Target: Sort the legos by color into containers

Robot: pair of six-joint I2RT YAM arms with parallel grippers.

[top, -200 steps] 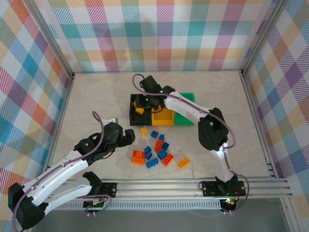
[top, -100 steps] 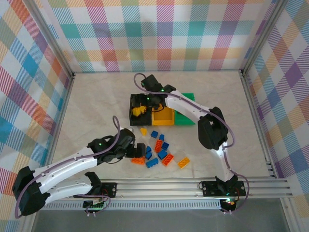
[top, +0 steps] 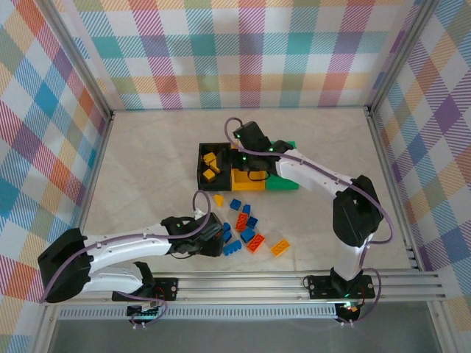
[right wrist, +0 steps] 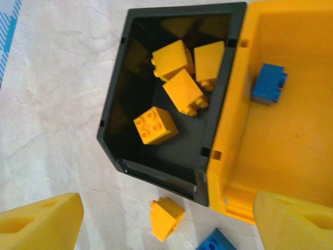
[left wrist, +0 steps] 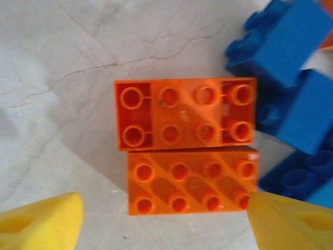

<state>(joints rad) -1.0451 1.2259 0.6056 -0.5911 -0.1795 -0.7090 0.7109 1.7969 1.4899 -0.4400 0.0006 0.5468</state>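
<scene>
Left wrist view has two orange-red legos lying studs up, long sides touching, with blue bricks heaped just to their right. The left gripper hangs over them, its yellow fingertips spread wide to either side of the nearer brick, gripping nothing. From the right wrist, four yellow bricks lie in the black bin, and one blue brick sits in the adjoining yellow-orange bin. A loose yellow brick rests on the table just outside the black bin. The right gripper hovers above, jaws wide apart and empty. From the top external camera, the green bin ends the row on the right. Loose legos lie scattered between the bins and the arm bases on the pale marbled table, ringed by checked walls.
</scene>
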